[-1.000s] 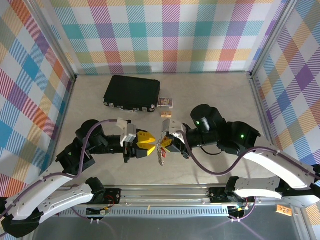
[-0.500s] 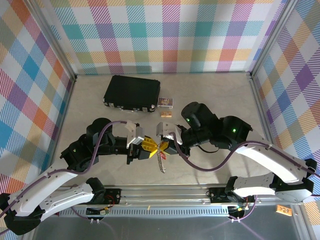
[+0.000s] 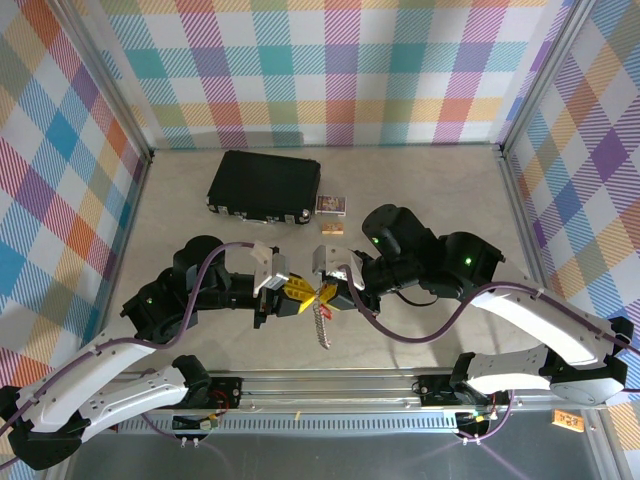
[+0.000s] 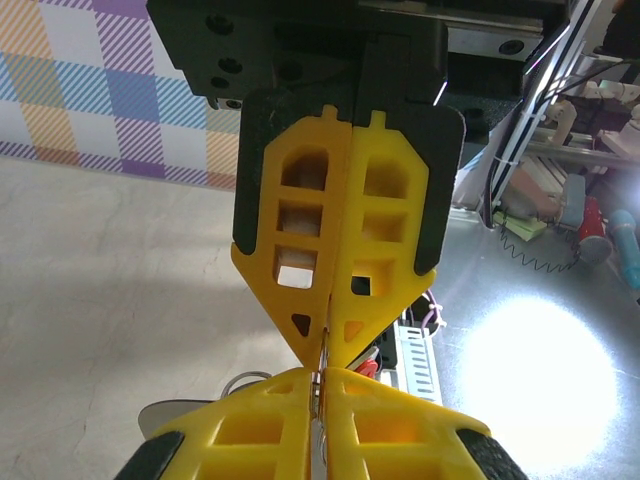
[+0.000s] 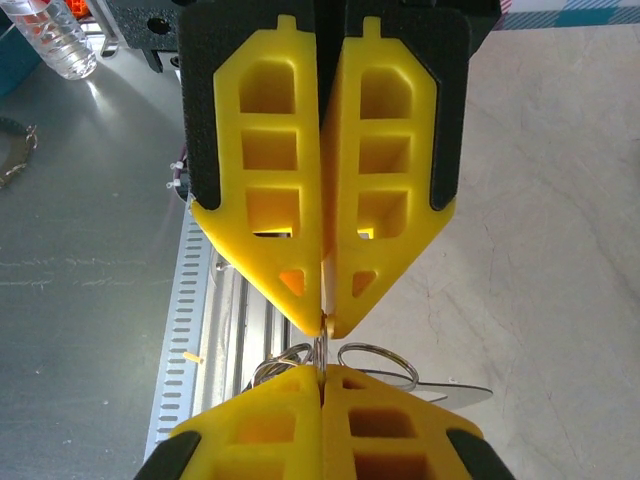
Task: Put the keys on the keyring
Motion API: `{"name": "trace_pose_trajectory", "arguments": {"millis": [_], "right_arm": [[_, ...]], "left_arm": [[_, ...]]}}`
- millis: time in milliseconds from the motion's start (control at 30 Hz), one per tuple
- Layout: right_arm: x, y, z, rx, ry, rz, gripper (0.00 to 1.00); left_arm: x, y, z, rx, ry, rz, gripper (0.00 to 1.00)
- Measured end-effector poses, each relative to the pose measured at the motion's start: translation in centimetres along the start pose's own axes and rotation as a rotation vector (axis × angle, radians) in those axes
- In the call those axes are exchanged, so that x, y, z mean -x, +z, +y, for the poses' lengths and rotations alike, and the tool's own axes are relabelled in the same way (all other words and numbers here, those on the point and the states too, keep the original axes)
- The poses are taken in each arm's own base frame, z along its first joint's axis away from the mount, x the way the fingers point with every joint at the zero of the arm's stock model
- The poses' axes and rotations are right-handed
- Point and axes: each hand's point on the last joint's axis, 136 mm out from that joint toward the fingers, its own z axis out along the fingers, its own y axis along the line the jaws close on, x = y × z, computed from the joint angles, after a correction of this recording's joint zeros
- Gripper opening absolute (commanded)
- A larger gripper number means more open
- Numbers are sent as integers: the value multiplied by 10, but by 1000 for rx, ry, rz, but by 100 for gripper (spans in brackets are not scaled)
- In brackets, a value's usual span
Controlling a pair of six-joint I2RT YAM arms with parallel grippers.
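Observation:
My two grippers meet tip to tip above the near middle of the table. The left gripper (image 3: pixel 300 293) (image 4: pixel 328 362) is closing on a thin metal ring (image 5: pixel 320 350). The right gripper (image 3: pixel 328 291) (image 5: pixel 323 325) is shut on the same ring from the other side. In the left wrist view, the red tag of the keyring (image 4: pixel 368 367) peeks out behind the right gripper's fingers (image 4: pixel 400 420). The silvery keys (image 3: pixel 322 325) hang below the tips. In the right wrist view, a flat blade of the keys (image 5: pixel 455 393) and more wire loops show past the left gripper's fingers (image 5: pixel 260 430).
A black case (image 3: pixel 264 186) lies at the back left of the table. A small red-and-white card box (image 3: pixel 331 205) and a tan block (image 3: pixel 332 229) sit just behind the grippers. An aluminium rail (image 3: pixel 330 385) runs along the near edge, and checked walls close in three sides.
The left gripper has moved right to meet the right gripper and is closing on the metal ring. The right gripper shifted slightly left and has since held still.

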Motion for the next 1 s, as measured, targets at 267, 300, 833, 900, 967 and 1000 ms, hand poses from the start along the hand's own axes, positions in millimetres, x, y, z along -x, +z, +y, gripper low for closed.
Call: {"name": "trace_pose_trajectory", "arguments": {"millis": [267,300,833,900,967,1000], "right_arm": [[3,-3,0,-5,-7,-16,0],[3,-3,0,-6,-6,-16,0],[9,-9,-1,-28,13,-60,19],[11,-11,0,-39,16,-93,22],[12,-15,0,-53,22,-128,22],[13,-17,0,-61,25,-147,22]], "left_arm": [[7,1,-1,-11,19,-32,12],[7,2,-1,-14,16,-31,11],[15,2,0,-14,18,-130,0],[19,3,2,-13,10,-170,0],[22,5,3,-18,1,-209,0],[24,5,3,-22,-5,-229,0]]}}
